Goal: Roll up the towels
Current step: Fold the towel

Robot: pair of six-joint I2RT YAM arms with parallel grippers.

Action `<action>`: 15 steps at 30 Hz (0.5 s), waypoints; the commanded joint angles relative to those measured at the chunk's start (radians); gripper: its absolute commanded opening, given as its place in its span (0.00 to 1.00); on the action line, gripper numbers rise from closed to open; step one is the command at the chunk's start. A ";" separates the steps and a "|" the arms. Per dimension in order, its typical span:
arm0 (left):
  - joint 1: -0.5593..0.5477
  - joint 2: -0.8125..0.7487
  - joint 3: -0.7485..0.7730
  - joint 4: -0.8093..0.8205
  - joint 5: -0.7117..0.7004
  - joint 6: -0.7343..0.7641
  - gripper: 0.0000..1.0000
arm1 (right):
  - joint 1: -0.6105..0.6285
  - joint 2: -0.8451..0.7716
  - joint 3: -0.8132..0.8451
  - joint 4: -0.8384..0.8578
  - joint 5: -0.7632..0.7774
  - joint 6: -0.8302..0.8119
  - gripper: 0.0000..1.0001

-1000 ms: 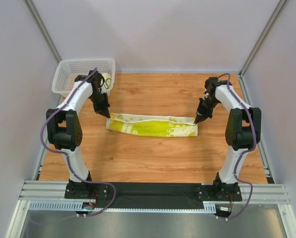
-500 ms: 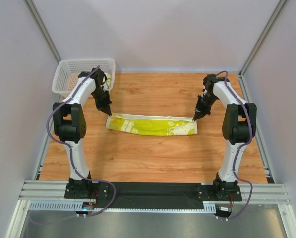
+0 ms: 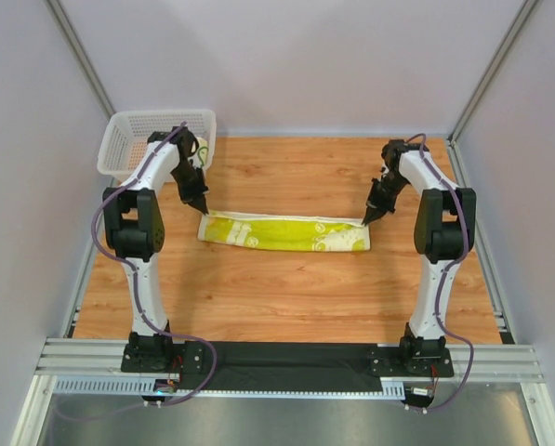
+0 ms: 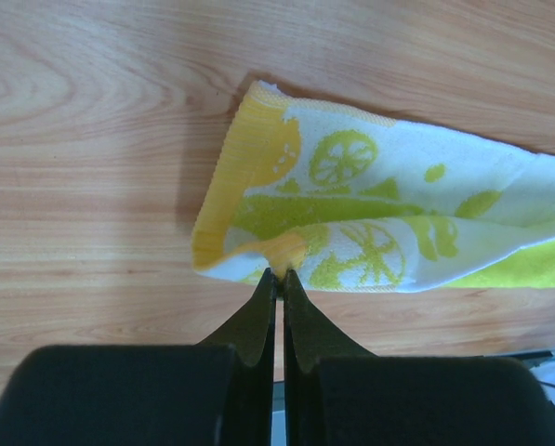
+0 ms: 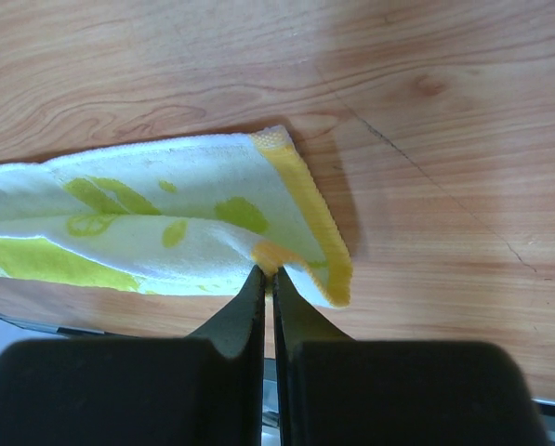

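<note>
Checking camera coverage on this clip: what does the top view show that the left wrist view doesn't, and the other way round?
Only the top view shows the basket at the far left and the whole towel, with the right hand at its right end. Only the left wrist view shows a yellow fold of cloth pinched in the shut left hand. Both show the towel's left end, the left hand and the wooden table.
</note>
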 commanded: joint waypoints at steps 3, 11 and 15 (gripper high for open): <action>0.007 0.028 0.065 -0.028 0.006 0.011 0.00 | -0.007 0.022 0.075 -0.014 -0.024 -0.002 0.00; 0.011 0.072 0.094 -0.035 -0.004 0.017 0.00 | -0.007 0.065 0.105 -0.023 -0.014 -0.001 0.00; 0.012 0.097 0.106 -0.027 -0.024 0.019 0.00 | -0.008 0.088 0.104 -0.009 -0.007 -0.001 0.00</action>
